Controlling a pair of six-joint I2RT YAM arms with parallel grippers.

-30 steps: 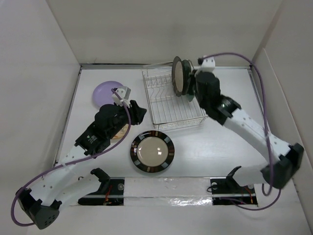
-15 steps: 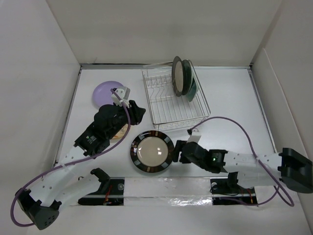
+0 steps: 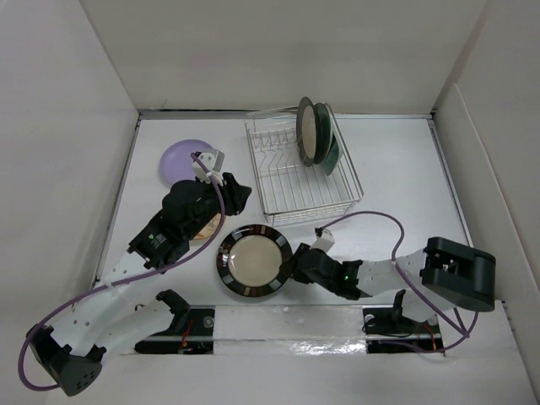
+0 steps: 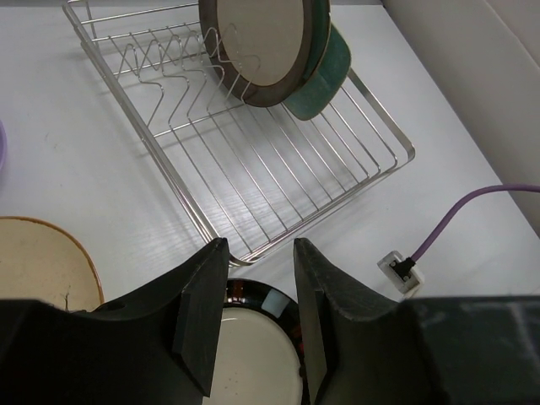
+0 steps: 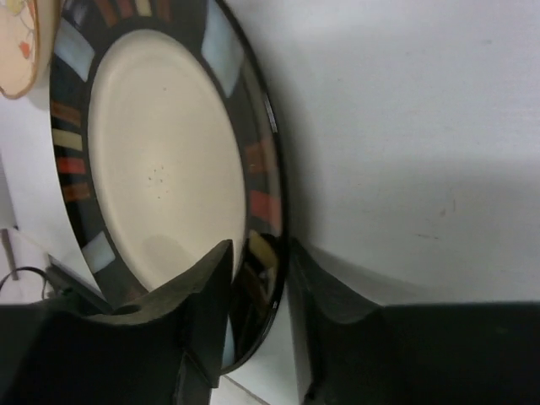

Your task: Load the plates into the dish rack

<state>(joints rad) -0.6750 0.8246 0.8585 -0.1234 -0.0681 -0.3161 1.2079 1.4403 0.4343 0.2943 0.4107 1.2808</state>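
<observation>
the right gripper was closing on the right-hand rim of the black-rimmed plate, which lay flat on the tabletop just before the dish rack. the left gripper hung slightly parted, empty.

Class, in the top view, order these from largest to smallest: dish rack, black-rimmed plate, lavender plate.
1. dish rack
2. black-rimmed plate
3. lavender plate, though the left arm hides part of it.
</observation>
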